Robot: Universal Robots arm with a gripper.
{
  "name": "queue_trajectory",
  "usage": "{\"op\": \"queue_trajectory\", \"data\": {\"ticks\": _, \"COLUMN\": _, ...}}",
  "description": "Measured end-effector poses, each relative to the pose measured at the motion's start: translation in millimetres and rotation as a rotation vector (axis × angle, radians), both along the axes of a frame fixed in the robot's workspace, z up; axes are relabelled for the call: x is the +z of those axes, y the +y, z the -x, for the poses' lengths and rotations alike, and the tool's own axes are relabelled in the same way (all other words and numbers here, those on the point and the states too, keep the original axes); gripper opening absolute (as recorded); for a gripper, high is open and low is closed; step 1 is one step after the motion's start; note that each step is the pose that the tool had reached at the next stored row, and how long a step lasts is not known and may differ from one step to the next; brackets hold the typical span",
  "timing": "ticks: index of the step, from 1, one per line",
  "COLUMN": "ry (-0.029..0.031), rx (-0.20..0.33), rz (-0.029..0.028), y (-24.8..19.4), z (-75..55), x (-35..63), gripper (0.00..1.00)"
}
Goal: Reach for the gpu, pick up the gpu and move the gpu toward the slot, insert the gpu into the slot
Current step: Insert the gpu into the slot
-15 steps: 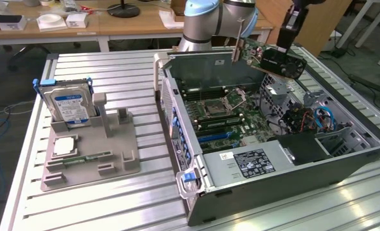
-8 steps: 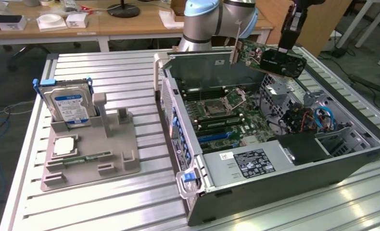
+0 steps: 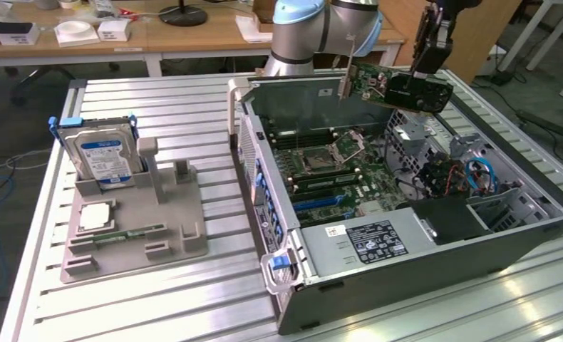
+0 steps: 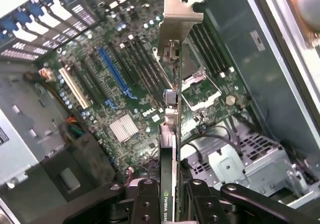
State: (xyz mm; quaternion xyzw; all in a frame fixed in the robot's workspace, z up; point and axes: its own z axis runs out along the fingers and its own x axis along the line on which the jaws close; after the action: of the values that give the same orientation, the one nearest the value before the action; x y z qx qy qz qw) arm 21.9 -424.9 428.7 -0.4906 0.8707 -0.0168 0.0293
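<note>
- Gripper (image 3: 422, 73) is clamping the gpu (image 3: 391, 85) at its black cooler end, jaws partly closed and the fingers (image 4: 145, 204) pressing on either flat face of the card.
- The gpu is hanging in the air above the open computer case (image 3: 434, 263), over the end of the case farthest from the power supply (image 3: 372, 239), and is touching nothing inside.
- The card is riding on edge and slightly tilted, with its silver bracket (image 4: 182, 14) pointing away from the gripper.
- Inside the case, the motherboard (image 3: 329, 164) is lying flat on the floor of the box with its sockets facing up.
- From the wrist view, the gpu is hovering edge-on over the memory slots (image 4: 145, 69) in the case, while the long blue slot (image 4: 114, 71) is sitting off to one side of the card, apart from it.
- Outside the case, on the exterior view's left, a blue-labelled hard drive (image 3: 101, 157) is standing upright in a grey holder (image 3: 139, 242) on the slatted metal table (image 3: 167, 299).
- Beyond the case, a wooden desk (image 3: 196, 39) is carrying small boxes and papers.
</note>
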Motion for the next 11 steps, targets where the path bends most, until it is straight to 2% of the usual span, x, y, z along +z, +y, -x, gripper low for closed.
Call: {"op": "queue_trajectory", "data": {"ticks": 11, "ry": 0.0000, "rx": 0.181, "rz": 0.0000, "y": 0.0, "z": 0.2, "x": -1.2, "gripper": 0.25}}
